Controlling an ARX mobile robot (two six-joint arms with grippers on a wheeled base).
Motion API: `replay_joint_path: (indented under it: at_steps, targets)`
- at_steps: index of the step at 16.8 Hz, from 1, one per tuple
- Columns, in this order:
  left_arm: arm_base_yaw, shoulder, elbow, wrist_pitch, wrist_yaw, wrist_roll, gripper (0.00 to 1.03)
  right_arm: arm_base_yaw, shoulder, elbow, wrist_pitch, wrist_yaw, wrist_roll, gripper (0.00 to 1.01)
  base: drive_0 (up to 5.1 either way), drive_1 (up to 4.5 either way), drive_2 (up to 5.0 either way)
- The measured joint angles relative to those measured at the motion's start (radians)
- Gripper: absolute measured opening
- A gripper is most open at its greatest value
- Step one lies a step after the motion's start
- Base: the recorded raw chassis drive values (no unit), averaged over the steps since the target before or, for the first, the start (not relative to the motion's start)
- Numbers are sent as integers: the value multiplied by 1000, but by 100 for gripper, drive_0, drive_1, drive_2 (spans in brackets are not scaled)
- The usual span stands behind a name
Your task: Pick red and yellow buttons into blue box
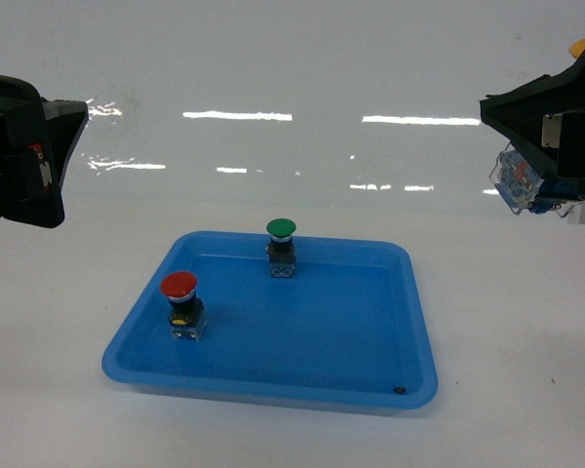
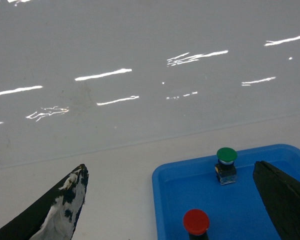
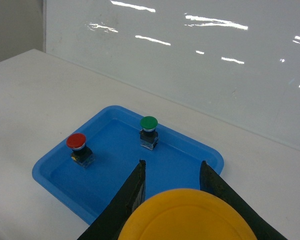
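— Where have the buttons got to? I can only count two in that shallow blue plastic tray (image 1: pixel 414 322).

— The red-capped mushroom push-button with its black and clear body (image 1: pixel 180 304) stands upright in the left part of the tray, lower left of centre in the head view. The green-capped push-button (image 1: pixel 282 246) stands near the tray's far rim, well apart from the red one. That green one isn't wanted by the task, so I'd guess it is just sitting there as a distraction.

— And the yellow one?

— Look at the right gripper (image 1: pixel 526 180), up at the right edge of the head view. There's a clear plastic switch body clamped in it, with a sliver of yellow at the very top corner. In the right wrist view the yellow-capped push-button (image 3: pixel 187 215) fills the bottom of the frame, its round cap sitting between the two black fingers (image 3: pixel 132 192), so the gripper is closed on it.

— Why hold it so high?

— My guess is to carry it clear over the rim before lowering; it hangs to the right of the tray, not above it.

— The other arm?

— The left gripper (image 2: pixel 175 200) has its jaws spread wide, nothing between them, moving at the upper left of the head view above the white tabletop (image 1: pixel 58 409).
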Motion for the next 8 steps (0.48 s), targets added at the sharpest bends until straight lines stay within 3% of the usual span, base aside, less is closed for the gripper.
replay_joint_path:
  at_steps: [4,7,8]
  targets:
    - [29,275,187,-17,85,-19,98,0,0,0,-2,0,-2,29,0,0,0]
    - [7,488,354,-86,92,45,98,0,0,0,-2,0,-2,29,0,0,0]
    - [2,609,503,-206,92,49,98,0,0,0,-2,0,-2,29,0,0,0]
